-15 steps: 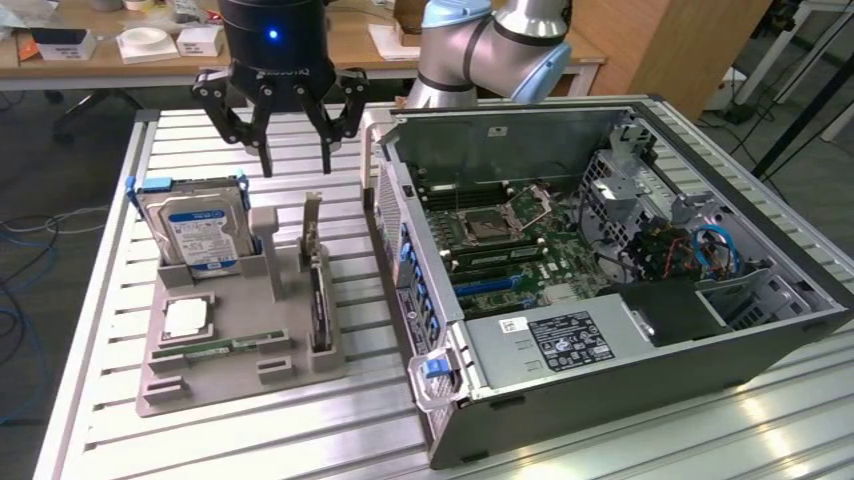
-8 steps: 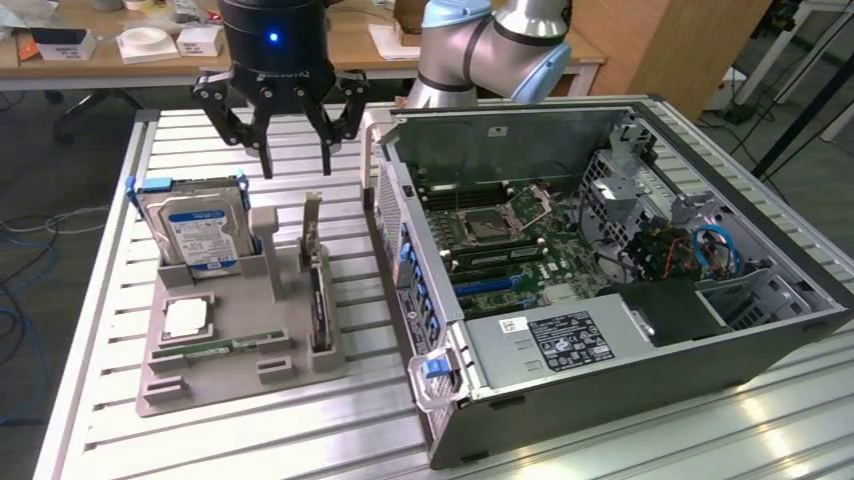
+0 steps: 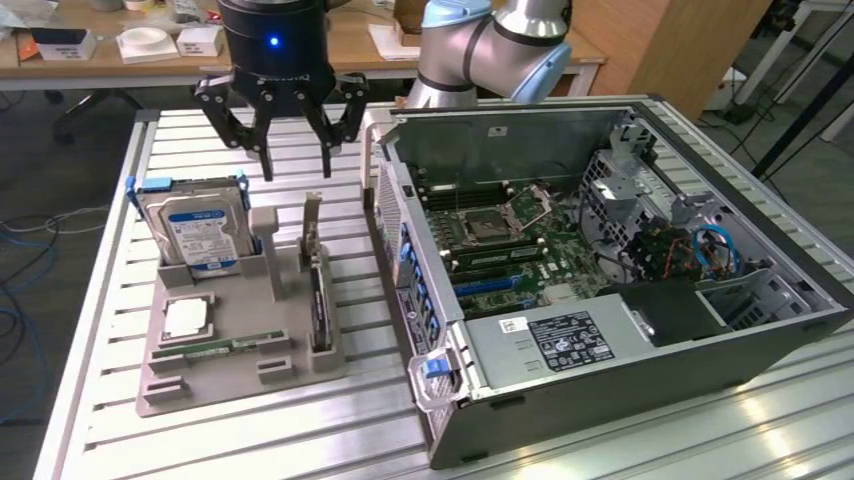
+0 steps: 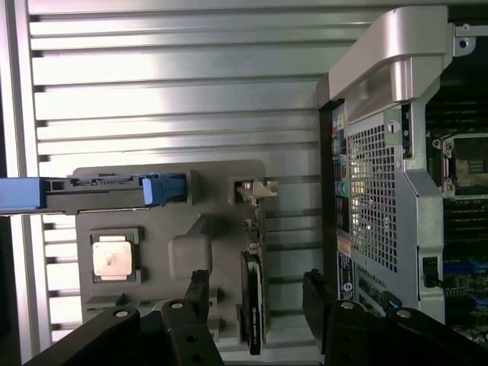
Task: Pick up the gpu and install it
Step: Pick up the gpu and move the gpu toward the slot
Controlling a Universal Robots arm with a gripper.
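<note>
Hovering in the upper left of the exterior view, gripper (image 3: 295,160) spread wide and holding nothing, above the far end of the grey holder tray (image 3: 200,395). Leaves the gpu (image 3: 318,300) untouched, left of centre in that view, standing on edge in the tray slot nearest the computer case (image 3: 641,390), silver bracket rising at its far end. Judged as the approach to the pick: keep one finger on each side of the thin card, square to the board, centred over its top edge, clear of the hard drive (image 3: 200,235) alongside and of the case wall.
</note>
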